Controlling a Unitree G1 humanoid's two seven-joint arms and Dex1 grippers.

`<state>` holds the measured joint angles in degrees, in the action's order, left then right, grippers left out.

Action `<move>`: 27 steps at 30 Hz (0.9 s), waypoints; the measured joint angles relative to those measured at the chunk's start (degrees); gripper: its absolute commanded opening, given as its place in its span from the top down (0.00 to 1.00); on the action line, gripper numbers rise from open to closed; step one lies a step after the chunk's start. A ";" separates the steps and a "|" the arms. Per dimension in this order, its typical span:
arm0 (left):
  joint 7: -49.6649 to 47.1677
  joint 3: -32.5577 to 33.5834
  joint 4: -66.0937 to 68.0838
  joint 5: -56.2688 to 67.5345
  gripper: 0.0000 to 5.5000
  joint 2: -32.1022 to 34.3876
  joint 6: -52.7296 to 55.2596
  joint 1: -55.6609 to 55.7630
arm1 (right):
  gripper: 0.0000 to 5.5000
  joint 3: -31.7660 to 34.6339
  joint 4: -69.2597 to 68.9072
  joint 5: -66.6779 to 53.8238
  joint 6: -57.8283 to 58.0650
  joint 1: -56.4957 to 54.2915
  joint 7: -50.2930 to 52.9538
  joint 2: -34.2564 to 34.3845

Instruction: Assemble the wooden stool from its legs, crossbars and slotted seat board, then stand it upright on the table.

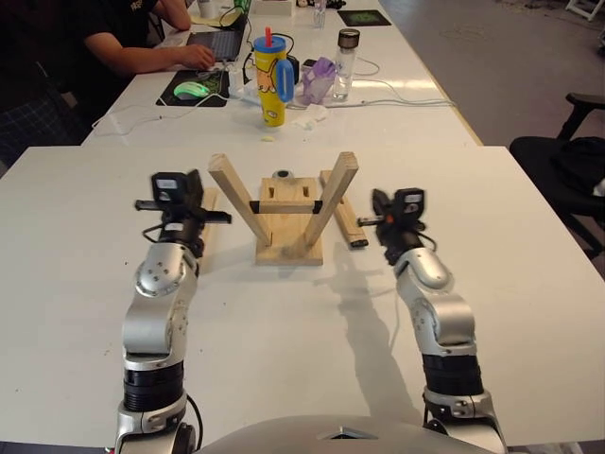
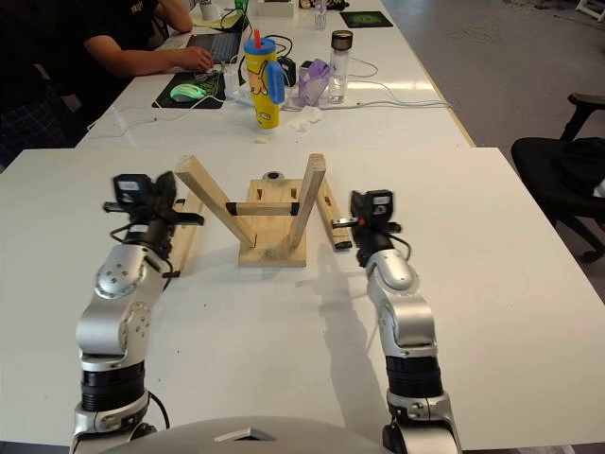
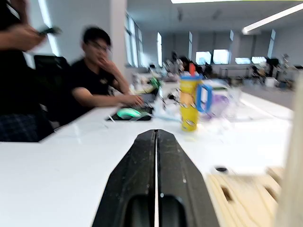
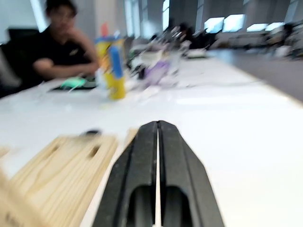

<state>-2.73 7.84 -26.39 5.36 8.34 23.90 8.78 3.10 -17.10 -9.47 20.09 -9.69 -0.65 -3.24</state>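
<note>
Slotted seat board (image 1: 288, 248) lies flat mid-table, well clear of every table (image 1: 85, 284) edge, with two legs (image 1: 237, 196) up in a V and a crossbar (image 1: 284, 206) between them. Left gripper (image 3: 155, 135) and right gripper (image 4: 157, 125) flank it - both clenched, empty. Yellow cup (image 1: 269, 83) on the far table holds a straw.

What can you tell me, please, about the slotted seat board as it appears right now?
The seat board is a pale, bare-looking wooden rectangle lying flat on the white table, between the left hand and the right hand, neither touching it. Rectangular slots show near its far edge. Two wooden legs rise from it, splaying outward in a V, joined by a crossbar with dark ends.
</note>
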 measured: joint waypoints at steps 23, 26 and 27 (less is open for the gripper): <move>24.69 -0.33 19.17 2.12 1.00 19.06 6.48 -1.33 | 1.00 -6.05 18.03 -0.53 1.47 -10.63 -16.19 -6.00; 39.71 -4.82 21.08 4.47 1.00 26.24 7.08 -1.33 | 1.00 -6.03 22.40 -0.59 -3.41 -13.84 -21.13 -6.32; 44.93 -6.16 21.00 5.90 1.00 28.67 7.66 -1.30 | 1.00 -6.44 24.03 -0.64 -5.44 -14.74 -23.99 -6.54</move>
<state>42.20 1.69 -5.40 11.27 37.01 31.56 7.48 -3.34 6.93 -10.11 14.65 -24.43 -24.64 -9.78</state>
